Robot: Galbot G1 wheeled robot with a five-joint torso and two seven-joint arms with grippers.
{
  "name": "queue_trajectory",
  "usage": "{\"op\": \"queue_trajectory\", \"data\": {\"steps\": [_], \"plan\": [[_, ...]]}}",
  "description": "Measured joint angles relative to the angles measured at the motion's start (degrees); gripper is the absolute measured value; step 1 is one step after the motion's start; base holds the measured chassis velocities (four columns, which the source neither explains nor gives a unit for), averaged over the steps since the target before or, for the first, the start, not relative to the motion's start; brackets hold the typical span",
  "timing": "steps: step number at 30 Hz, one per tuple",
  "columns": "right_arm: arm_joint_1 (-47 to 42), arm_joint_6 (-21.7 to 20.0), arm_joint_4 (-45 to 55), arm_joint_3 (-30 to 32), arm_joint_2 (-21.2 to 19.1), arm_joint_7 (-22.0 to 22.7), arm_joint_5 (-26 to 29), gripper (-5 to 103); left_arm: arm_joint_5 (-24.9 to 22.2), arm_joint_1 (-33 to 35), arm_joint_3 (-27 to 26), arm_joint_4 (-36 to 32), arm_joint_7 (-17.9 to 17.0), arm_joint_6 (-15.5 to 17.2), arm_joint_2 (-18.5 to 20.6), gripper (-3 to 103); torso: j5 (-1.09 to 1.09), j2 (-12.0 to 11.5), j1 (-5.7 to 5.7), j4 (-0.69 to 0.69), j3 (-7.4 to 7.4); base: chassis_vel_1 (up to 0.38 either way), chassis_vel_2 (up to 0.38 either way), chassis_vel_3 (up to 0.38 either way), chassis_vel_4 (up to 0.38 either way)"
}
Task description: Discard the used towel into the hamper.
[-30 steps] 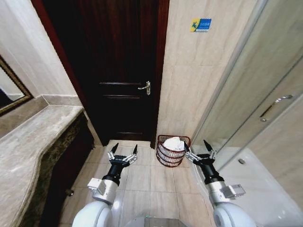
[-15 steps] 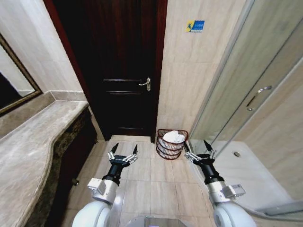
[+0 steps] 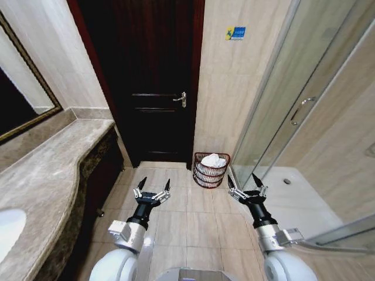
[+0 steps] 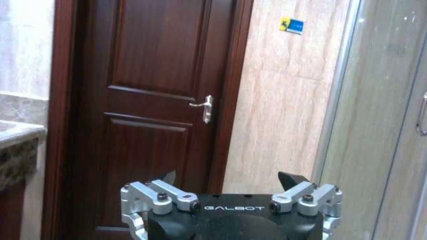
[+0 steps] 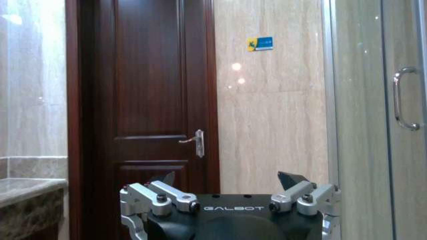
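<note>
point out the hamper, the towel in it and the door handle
hamper (image 3: 205,175), head view, front of its wire wall
towel (image 3: 214,160), head view, top of the white bundle
door handle (image 3: 180,99), head view, the silver lever

A dark wooden door (image 3: 155,82) is standing shut ahead, its metal handle (image 3: 180,99) sitting at the right edge. A small blue and yellow sign (image 3: 236,33) is hanging on the beige wall beside it. A marble counter (image 3: 44,175) is running along the left under a framed mirror (image 3: 20,93). A glass shower door (image 3: 293,99) is standing on the right above the tiled floor (image 3: 193,216).
</note>
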Motion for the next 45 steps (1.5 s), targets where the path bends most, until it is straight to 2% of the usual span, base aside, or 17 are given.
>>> {"op": "queue_trajectory", "data": {"steps": [2,4,8,11,13,16,18,26,45], "plan": [[0.0,0.0,0.0,0.0,0.0,0.0,0.0,100,0.0,0.0,0.0,0.0,0.0,0.0,0.0,100,0.05,0.0,0.00,0.00,0.00,0.177,-0.159,-0.171,0.178],[0.0,0.0,0.0,0.0,0.0,0.0,0.0,100,0.0,0.0,0.0,0.0,0.0,0.0,0.0,100,0.00,0.0,0.00,0.00,0.00,0.182,-0.164,-0.183,0.184],[0.0,0.0,0.0,0.0,0.0,0.0,0.0,100,0.0,0.0,0.0,0.0,0.0,0.0,0.0,100,0.06,0.0,-0.01,-0.02,0.00,0.177,-0.192,-0.187,0.158],[0.0,0.0,0.0,0.0,0.0,0.0,0.0,100,0.0,0.0,0.0,0.0,0.0,0.0,0.0,100,0.00,0.0,-0.01,-0.01,0.00,0.182,-0.192,-0.166,0.175],[0.0,0.0,0.0,0.0,0.0,0.0,0.0,100,0.0,0.0,0.0,0.0,0.0,0.0,0.0,100,0.07,0.0,-0.01,0.00,0.00,0.178,-0.155,-0.165,0.172],[0.0,0.0,0.0,0.0,0.0,0.0,0.0,100,0.0,0.0,0.0,0.0,0.0,0.0,0.0,100,-0.01,0.0,-0.01,0.00,0.00,0.161,-0.157,-0.159,0.159],[0.0,0.0,0.0,0.0,0.0,0.0,0.0,100,0.0,0.0,0.0,0.0,0.0,0.0,0.0,100,0.05,0.0,-0.01,0.00,0.00,0.153,-0.159,-0.154,0.148],[0.0,0.0,0.0,0.0,0.0,0.0,0.0,100,0.0,0.0,0.0,0.0,0.0,0.0,0.0,100,0.03,0.0,-0.04,0.00,-0.01,0.132,-0.121,-0.147,0.141],[0.0,0.0,0.0,0.0,0.0,0.0,0.0,100,0.0,0.0,0.0,0.0,0.0,0.0,0.0,100,0.03,0.0,0.00,0.00,0.00,-0.004,0.002,0.003,-0.002]]}}
